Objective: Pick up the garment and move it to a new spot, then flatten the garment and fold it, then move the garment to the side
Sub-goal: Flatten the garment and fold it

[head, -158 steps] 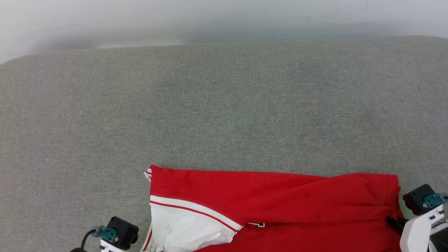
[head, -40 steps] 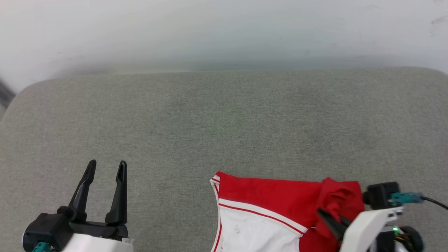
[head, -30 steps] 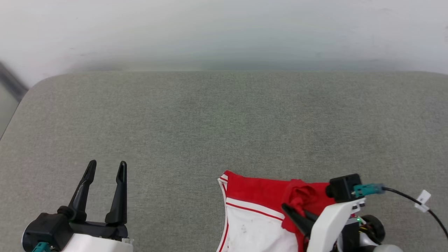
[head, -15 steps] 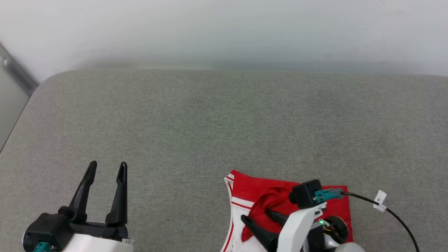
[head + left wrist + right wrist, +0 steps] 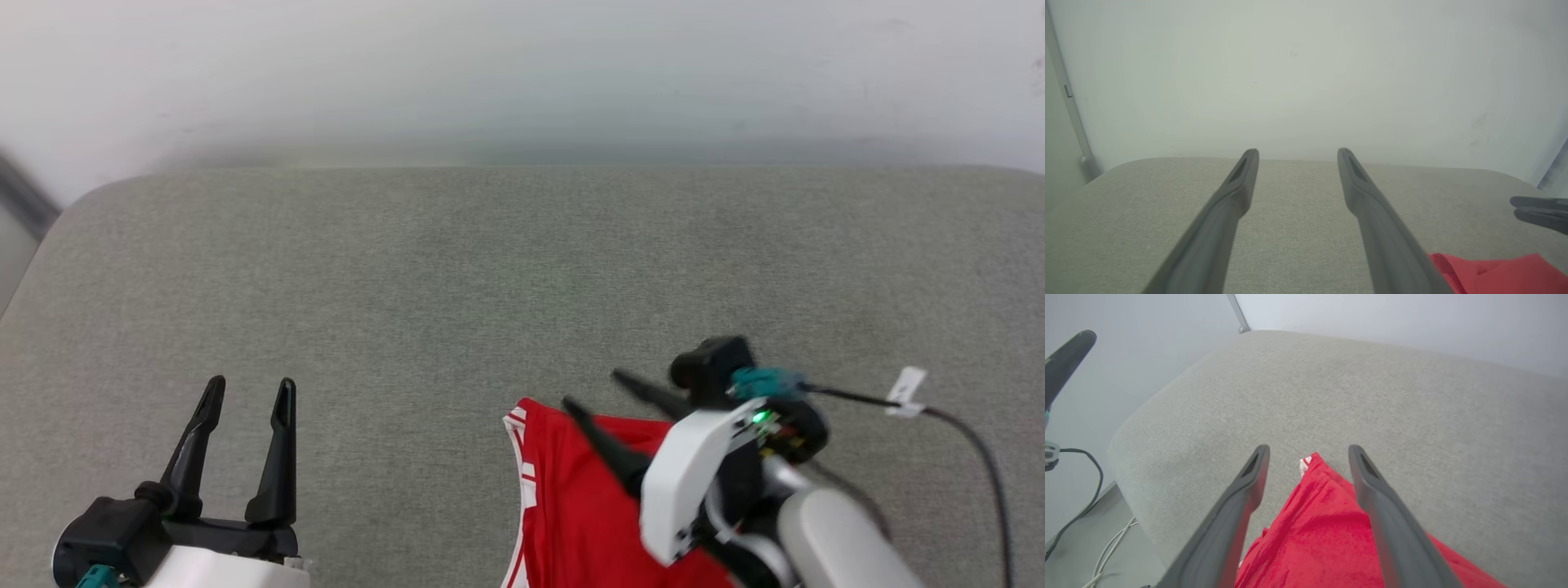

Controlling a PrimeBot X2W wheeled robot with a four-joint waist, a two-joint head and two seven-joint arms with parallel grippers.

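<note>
light: bright, even, diffuse | shadows: faint | blur: right gripper [image 5: 591,388] smeared, perhaps motion | edges: wrist views bowed

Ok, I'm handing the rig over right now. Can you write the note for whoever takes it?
Left gripper: open, empty, over the bare grey pad, well apart from the garment.
Right gripper: open, empty, over the garment's far edge. A second ago it was shut on red cloth.
Garment: at the pad's near edge, red side up, striped trim along its left edge. Its near part runs out of the head view.
Done: right part carried over the white sleeve panel and let go.
To do: check that the fold lies flat, add any further fold, then move the garment aside.
</note>
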